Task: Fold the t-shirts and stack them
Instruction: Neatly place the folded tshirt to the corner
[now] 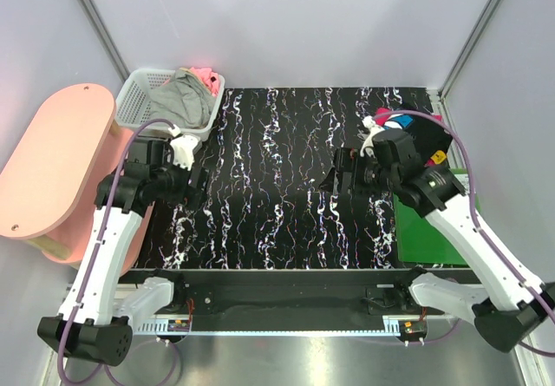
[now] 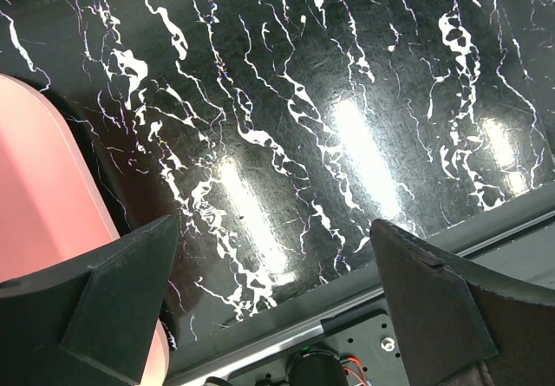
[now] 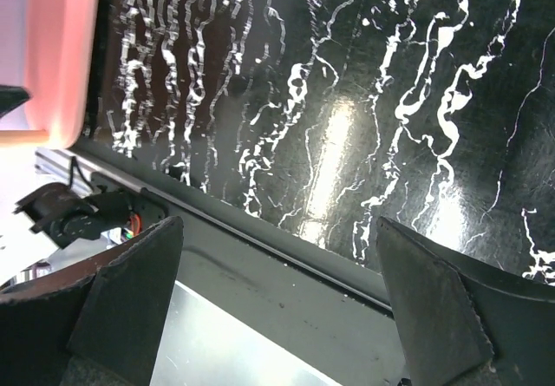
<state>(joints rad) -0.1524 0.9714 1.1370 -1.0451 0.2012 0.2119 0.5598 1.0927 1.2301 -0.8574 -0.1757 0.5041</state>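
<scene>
Both arms are hovering over the black marbled table (image 1: 277, 143) with nothing in them. The left gripper (image 1: 195, 182) is holding its fingers (image 2: 113, 299) spread wide near the left edge, and the right gripper (image 1: 334, 179) is doing likewise right of the middle, its fingers (image 3: 442, 308) framing only bare table. The black printed t-shirt (image 1: 423, 134) is lying at the far right corner on the green board (image 1: 425, 230), partly hidden by the right arm. The crimson-pink t-shirt (image 1: 206, 75) is peeking out of the white basket (image 1: 130, 100) at the far left corner, behind a grey garment (image 1: 180, 100). Fetching from the basket is probably the step in hand, and the left arm is sitting nearer. It should be coming down from above, pinching one layer near a shoulder, lifting clear of the lattice rim and spreading the cloth flat mid-table.
</scene>
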